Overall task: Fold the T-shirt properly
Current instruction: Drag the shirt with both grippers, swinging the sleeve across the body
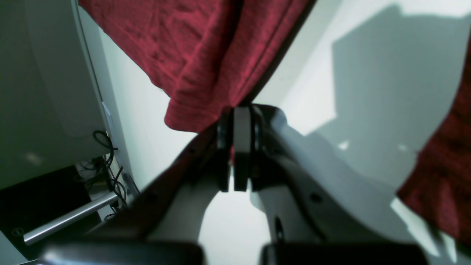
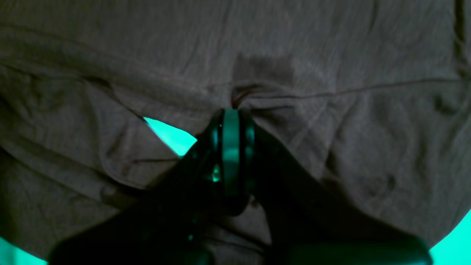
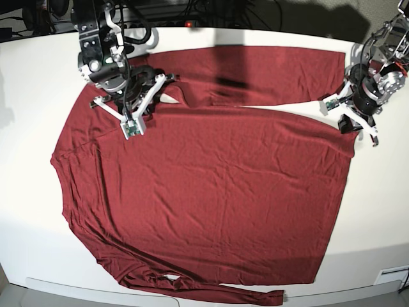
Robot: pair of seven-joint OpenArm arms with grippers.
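T-shirt (image 3: 204,192): I see the maroon long-sleeved garment spread over most of the white table (image 3: 25,83), body wrinkled but mostly flat, filling the middle of my base view.
Upper sleeve: one sleeve lies stretched across the far edge of the body, running from near my right arm toward the left arm's side.
Lower sleeve: the other sleeve trails along the near edge of the table, its cuff ending at the lower right of the base view.
Right claw (image 2: 231,112): from its wrist camera I read the jaws as pressed together with a small pucker of fabric gathered at the tips; cloth fills nearly the whole picture, with a sliver of bare table showing just beside the fingers. The colours in this view are off, the cloth looking grey.
Right arm in base view: it stands over the shirt's upper left part, near the shoulder, with the claw (image 3: 131,128) raised above the table.
Left claw (image 1: 237,110): jaws together, clamped on an edge of the red fabric, which hangs from the tips above the table.
Left arm in base view: I see its claw (image 3: 355,125) at the shirt's right edge, close to the table's right side.
Table edge: cables and a metal bar (image 1: 70,219) show beyond it in the left wrist view.
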